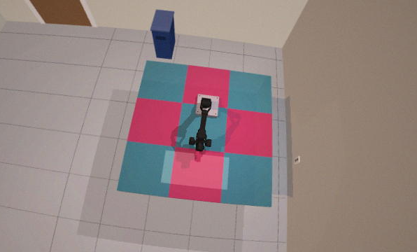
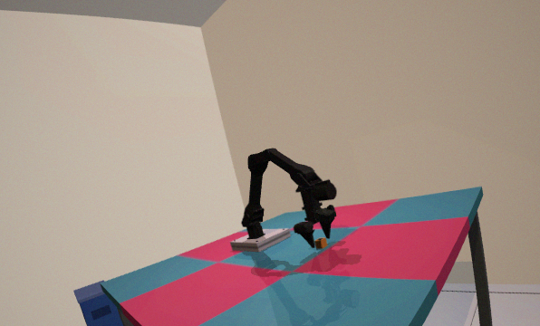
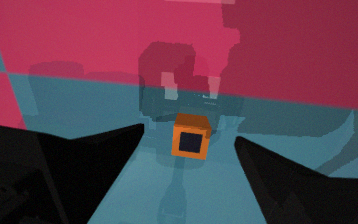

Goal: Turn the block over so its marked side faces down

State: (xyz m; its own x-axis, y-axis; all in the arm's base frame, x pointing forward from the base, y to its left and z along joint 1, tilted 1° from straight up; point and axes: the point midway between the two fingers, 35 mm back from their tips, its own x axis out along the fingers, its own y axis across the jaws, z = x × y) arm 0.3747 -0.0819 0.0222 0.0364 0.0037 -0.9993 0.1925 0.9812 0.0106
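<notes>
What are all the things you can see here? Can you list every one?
block: one, orange with a dark square mark facing the wrist camera, on a teal square of the table, between the open fingers.
table: one, teal and pink checks, dark leg at the right corner.
pale patch: one, lighter rectangle on the table top, in front of the arm.
blue box: one, on the floor beyond the table's far edge.
door: one, brown, far left wall.
wall socket: one, white, right wall.
base plate: one, light grey, under the arm.
arm: one, black, bent over the block.
tool: one, black, open, holding nothing.
</notes>
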